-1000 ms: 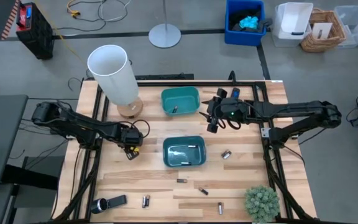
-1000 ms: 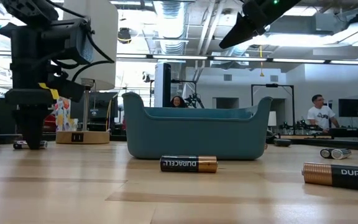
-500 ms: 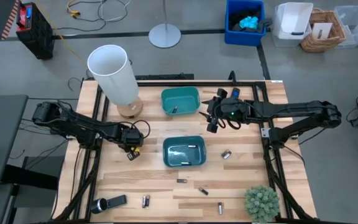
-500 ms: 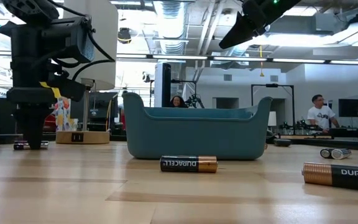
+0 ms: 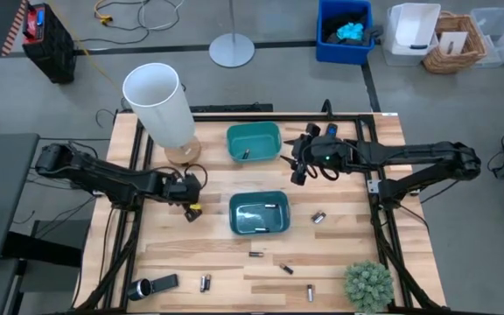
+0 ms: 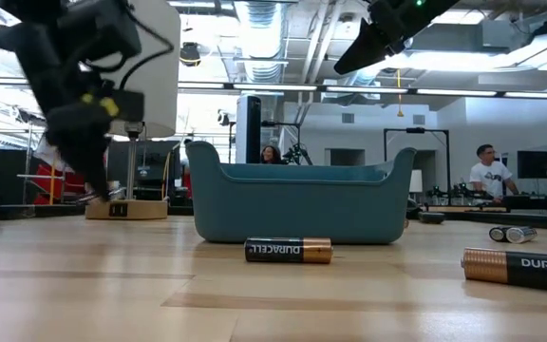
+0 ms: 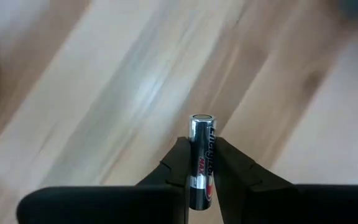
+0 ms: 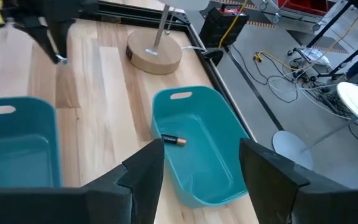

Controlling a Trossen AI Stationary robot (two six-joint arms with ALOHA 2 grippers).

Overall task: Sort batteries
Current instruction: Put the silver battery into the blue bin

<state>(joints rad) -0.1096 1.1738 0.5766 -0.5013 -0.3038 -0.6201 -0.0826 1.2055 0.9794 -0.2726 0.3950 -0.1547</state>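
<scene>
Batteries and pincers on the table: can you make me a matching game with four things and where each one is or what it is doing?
Things:
1. left pincer
2. right pincer
3. black-and-copper battery
4. white cylinder lamp shade on a round wooden base

Places or states:
A. lying inside the far teal plastic bin
B. standing at the table's far left corner
C. shut on a slim silvery battery
D. open, hovering by the far teal bin

Pairs: 1-C, 2-D, 3-A, 4-B

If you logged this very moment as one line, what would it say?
left gripper: shut on silver battery, lifted | right gripper: open, beside far bin | near bin: waiting
</scene>
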